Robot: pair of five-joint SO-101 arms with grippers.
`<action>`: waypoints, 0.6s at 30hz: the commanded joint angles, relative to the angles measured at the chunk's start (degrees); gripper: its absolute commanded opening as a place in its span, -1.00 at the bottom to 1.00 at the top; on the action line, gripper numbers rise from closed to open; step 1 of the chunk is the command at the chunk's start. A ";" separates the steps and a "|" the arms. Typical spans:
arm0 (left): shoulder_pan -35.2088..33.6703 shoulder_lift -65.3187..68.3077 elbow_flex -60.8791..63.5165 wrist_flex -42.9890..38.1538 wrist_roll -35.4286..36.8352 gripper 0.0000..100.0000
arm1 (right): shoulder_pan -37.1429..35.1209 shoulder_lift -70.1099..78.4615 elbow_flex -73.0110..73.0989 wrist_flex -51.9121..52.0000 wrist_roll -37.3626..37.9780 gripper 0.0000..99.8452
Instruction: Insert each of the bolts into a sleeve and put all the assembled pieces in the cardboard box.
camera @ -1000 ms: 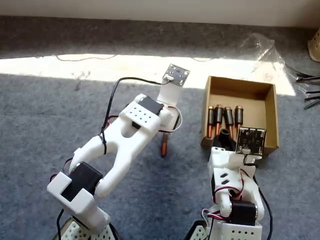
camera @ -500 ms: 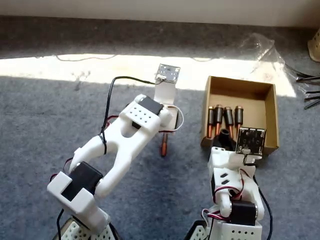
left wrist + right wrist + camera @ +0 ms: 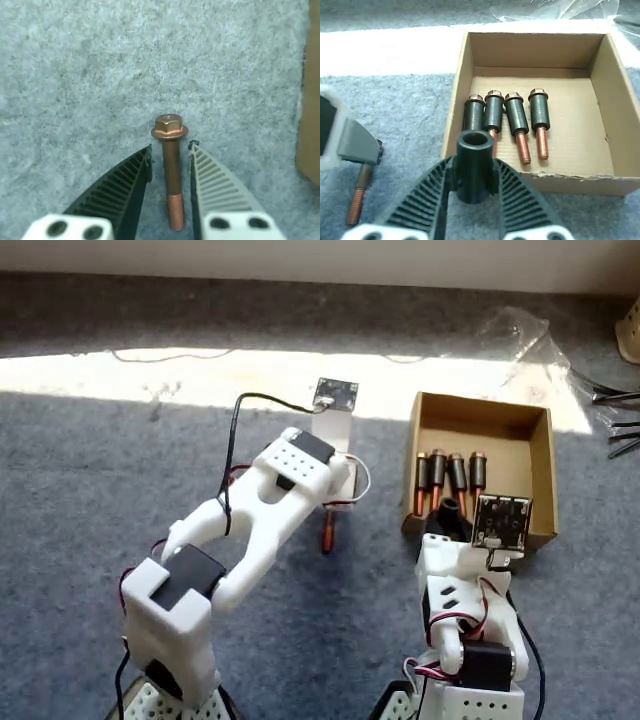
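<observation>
the cardboard box [image 3: 480,412] sits open on the grey-carpeted desk [image 3: 90,490]. inside it four assembled pieces [image 3: 512,117] lie side by side near the wall on the loose bolt's side, each a copper bolt pushed through a black sleeve, heads toward the far wall and threaded ends toward the near wall.

just outside the box's near wall, the right end effector [image 3: 474,163] is clamped on a black sleeve [image 3: 475,145], a finger on each side. the sleeve's open bore faces up toward the wrist camera.

one loose copper bolt [image 3: 171,170] lies flat on the desk, near the box's side wall but apart from it. the left end effector [image 3: 170,147] stands over this bolt with its fingers apart, one on either side of the shank. only a narrow gap shows on each side, and the flanged hex head sticks out past the fingertips. in the high view the bolt [image 3: 327,530] pokes out below the left arm [image 3: 270,510].

a clear plastic bag [image 3: 520,330] lies beyond the box's far wall.
</observation>
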 commanded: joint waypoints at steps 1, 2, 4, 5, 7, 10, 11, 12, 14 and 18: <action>-0.92 1.98 -7.08 3.96 0.62 -0.75 | 0.31 -0.75 -1.10 -1.98 -0.18 -0.99; -0.92 2.77 -8.31 5.10 0.62 -0.75 | 0.31 -0.75 -1.10 -1.98 -0.18 -0.99; -0.92 4.62 -10.42 6.77 0.70 -0.75 | 0.31 -0.75 -1.10 -1.98 -0.18 -0.99; -0.92 5.67 -11.38 7.21 0.70 -0.75 | 0.31 -0.75 -1.10 -1.98 -0.09 -0.99; -0.92 7.96 -13.14 7.38 0.70 -0.75 | 0.31 -0.75 -1.10 -1.98 -0.09 -0.99; -0.92 11.12 -15.78 7.47 0.70 -0.75 | 0.31 -0.75 -1.10 -1.98 -0.09 -0.99; -0.92 11.91 -16.40 7.47 0.70 -0.75 | 0.31 -0.75 -1.10 -1.98 -0.09 -0.99; -0.92 12.53 -16.92 7.47 0.70 -0.75 | 0.31 -0.75 -1.10 -1.98 -0.09 -0.99; -0.92 13.05 -17.54 7.47 0.70 -0.75 | 0.31 -0.75 -1.10 -1.98 -0.09 -0.99; -0.92 13.23 -17.71 7.47 0.62 -0.76 | 0.31 -0.75 -1.10 -1.98 -0.09 -0.99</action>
